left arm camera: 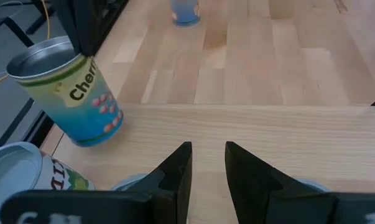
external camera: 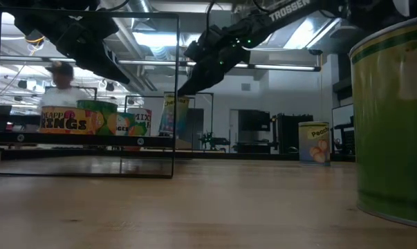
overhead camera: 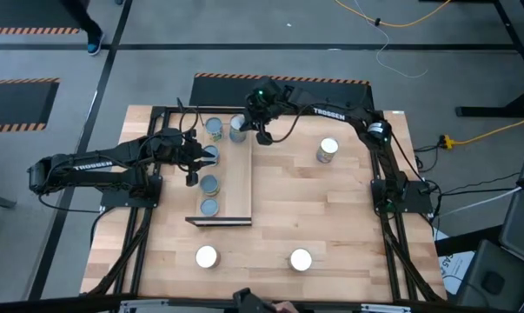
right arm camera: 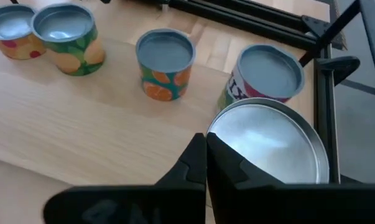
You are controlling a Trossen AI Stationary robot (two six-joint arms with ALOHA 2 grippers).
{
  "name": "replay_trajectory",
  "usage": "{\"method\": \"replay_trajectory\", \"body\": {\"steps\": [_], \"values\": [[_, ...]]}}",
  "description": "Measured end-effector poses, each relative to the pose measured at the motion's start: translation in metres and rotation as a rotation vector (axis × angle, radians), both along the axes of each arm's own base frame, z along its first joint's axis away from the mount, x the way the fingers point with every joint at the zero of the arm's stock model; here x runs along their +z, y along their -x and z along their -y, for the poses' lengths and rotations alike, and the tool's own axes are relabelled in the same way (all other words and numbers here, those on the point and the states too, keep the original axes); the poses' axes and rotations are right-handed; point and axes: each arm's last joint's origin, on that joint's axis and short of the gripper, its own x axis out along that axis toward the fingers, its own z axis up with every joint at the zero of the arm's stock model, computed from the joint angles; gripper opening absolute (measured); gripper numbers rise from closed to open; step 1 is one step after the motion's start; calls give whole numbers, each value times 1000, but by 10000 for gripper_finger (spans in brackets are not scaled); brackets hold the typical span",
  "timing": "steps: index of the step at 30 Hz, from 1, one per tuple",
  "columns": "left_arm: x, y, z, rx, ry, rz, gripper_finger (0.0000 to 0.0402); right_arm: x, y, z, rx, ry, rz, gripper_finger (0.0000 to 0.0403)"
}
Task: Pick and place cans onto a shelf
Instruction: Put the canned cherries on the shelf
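- Here, the right gripper [overhead camera: 263, 130] sits at upper centre of the high view, over the far end of the shelf [overhead camera: 240, 187]; its own wrist view shows the two dark fingers [right arm camera: 203, 163] closed on the rim of a large silver-topped can [right arm camera: 271, 143].
- The left gripper [overhead camera: 195, 161] hovers at the shelf's left edge, mid-frame left; in its wrist view the fingers [left arm camera: 178, 168] stand a little apart and hold nothing.
- The shelf's long axis runs up and down the high view, its dark edge at the lower short end.
- Four cans stand upright in a column along the shelf's left side, among them a lowest can [overhead camera: 209, 207]; the silver-topped can [overhead camera: 237, 128] is held beside the top one, partly covered by the right gripper.
- Off the shelf, a can [overhead camera: 328, 150] stands at upper right of the tabletop [overhead camera: 331, 209], and two white-topped cans [overhead camera: 207, 256] [overhead camera: 301, 259] sit near the lower edge.
- In the low view a green can [external camera: 395, 117] is cut off at the right edge, and the shelf labels are only partly readable.
- A blurred person [external camera: 59, 83] stands at far left behind the table.
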Motion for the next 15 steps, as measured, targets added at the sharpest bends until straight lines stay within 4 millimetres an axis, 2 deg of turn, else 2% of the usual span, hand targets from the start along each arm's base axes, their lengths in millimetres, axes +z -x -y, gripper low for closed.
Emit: {"method": "replay_trajectory", "body": {"steps": [5, 15], "values": [[0, 0, 0, 1, 0, 0, 89, -13, -4, 2, 10, -20, -14, 0], [0, 0, 0, 0, 1, 0, 89, -19, -6, 3, 12, -25, -19, 0]]}}
